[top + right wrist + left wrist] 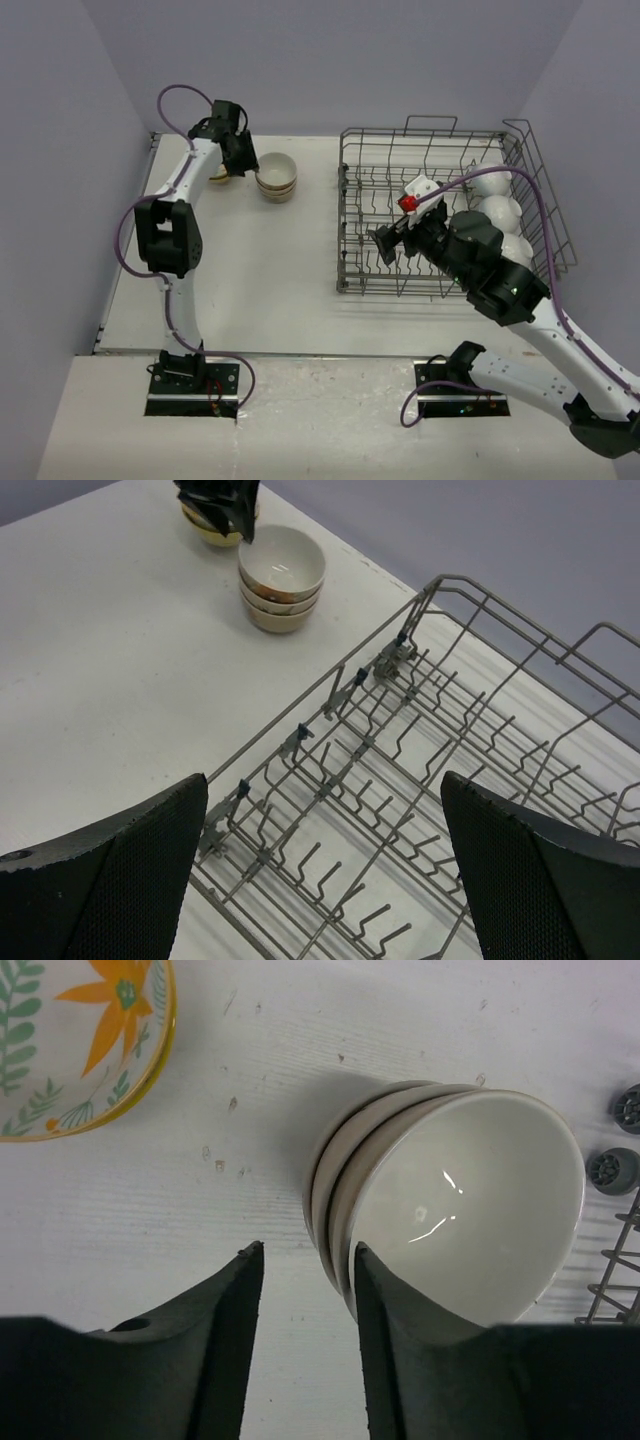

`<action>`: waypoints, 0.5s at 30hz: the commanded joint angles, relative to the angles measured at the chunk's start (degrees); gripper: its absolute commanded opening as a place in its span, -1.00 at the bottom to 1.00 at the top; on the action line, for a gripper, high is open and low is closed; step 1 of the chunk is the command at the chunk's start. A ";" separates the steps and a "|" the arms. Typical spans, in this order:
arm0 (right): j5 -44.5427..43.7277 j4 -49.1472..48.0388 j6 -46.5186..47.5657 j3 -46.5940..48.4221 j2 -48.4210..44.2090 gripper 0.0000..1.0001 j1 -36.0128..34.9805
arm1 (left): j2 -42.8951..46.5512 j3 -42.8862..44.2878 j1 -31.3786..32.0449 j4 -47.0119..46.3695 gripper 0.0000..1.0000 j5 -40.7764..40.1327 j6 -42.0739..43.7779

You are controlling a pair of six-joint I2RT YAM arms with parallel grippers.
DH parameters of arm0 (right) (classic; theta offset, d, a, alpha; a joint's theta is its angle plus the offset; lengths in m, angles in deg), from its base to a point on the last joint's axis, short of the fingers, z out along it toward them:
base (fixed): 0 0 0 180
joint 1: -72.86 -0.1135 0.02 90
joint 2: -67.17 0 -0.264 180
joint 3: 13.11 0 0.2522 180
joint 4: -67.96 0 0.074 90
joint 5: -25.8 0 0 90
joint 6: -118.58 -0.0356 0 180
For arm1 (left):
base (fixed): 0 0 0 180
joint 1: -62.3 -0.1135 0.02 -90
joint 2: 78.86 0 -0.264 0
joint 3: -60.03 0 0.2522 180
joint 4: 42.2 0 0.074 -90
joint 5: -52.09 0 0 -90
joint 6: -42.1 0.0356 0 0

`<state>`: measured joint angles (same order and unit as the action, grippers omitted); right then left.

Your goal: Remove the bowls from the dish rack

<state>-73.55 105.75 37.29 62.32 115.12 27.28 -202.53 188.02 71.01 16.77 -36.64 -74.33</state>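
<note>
A stack of three cream bowls (277, 178) stands on the table at the far left; it also shows in the left wrist view (460, 1210) and the right wrist view (282, 575). A floral bowl (70, 1040) sits beside the stack. My left gripper (240, 160) is open at the stack's edge (305, 1255), one finger (400, 1340) over the top bowl's inside and the rims between the jaws. The grey wire dish rack (343, 215) holds three white bowls (498, 210) at its right side. My right gripper (392, 240) is wide open and empty above the rack's tines (322, 778).
The rack's raised wire handles (432, 122) stand along its far side. Purple walls close the table at the back and both sides. Two small grey rack wheels (612, 1170) show near the bowl stack.
</note>
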 commanded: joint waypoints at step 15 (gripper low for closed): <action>-16.31 -2.15 -16.62 -1.64 4.44 0.98 16.22 | 37.84 -16.53 4.11 -8.45 1.00 2.59 -0.46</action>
<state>-81.42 105.30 24.42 61.51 120.01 41.47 -173.62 178.91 72.17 12.11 -36.24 -75.03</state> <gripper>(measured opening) 0.987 0.997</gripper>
